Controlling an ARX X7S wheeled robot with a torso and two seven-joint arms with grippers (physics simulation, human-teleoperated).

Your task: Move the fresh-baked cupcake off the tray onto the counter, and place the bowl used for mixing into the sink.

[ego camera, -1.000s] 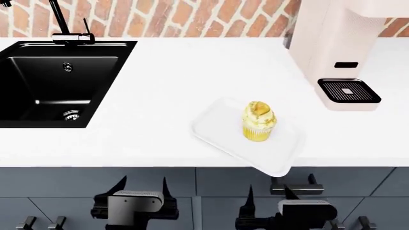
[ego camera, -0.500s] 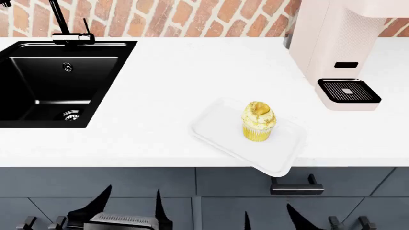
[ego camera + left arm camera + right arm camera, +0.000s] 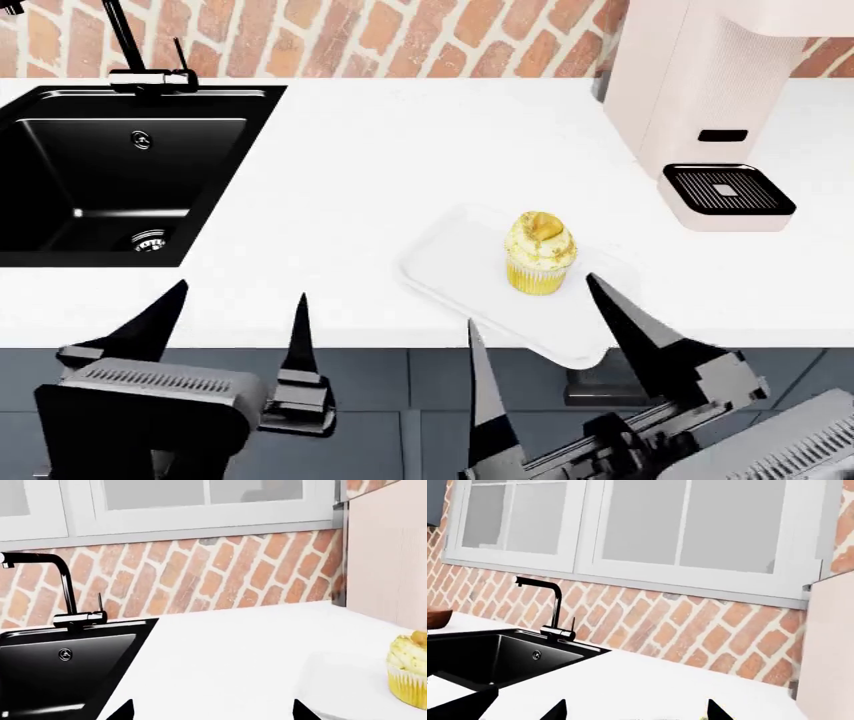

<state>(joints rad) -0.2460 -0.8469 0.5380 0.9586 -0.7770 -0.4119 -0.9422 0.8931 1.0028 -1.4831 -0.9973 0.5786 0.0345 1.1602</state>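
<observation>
The cupcake (image 3: 541, 254) stood upright on the tray (image 3: 454, 270), a little right of the head frame's center, with nothing touching it. The tray lay skewed on the counter (image 3: 360, 180), its near-right corner poking past the counter's front edge. In my left wrist view the cupcake (image 3: 408, 676) sat at the right edge of the frame, on the tray (image 3: 333, 680).

I had the right gripper (image 3: 541, 345) at the lower right of the head frame, its two dark fingers spread wide, one tip just right of the cupcake and the other below the tray's front edge, neither touching. The left gripper (image 3: 238, 320) was at the lower left, fingers also spread, holding nothing, its tips over the counter's front strip.

The sink (image 3: 80, 190) filled the upper left, its faucet (image 3: 134, 50) behind it against the brick wall (image 3: 374, 40). A pale machine (image 3: 707, 110) stood at the upper right. At the left edge of my right wrist view, a sliver of the bowl (image 3: 437, 617) showed beyond the sink (image 3: 494, 660).
</observation>
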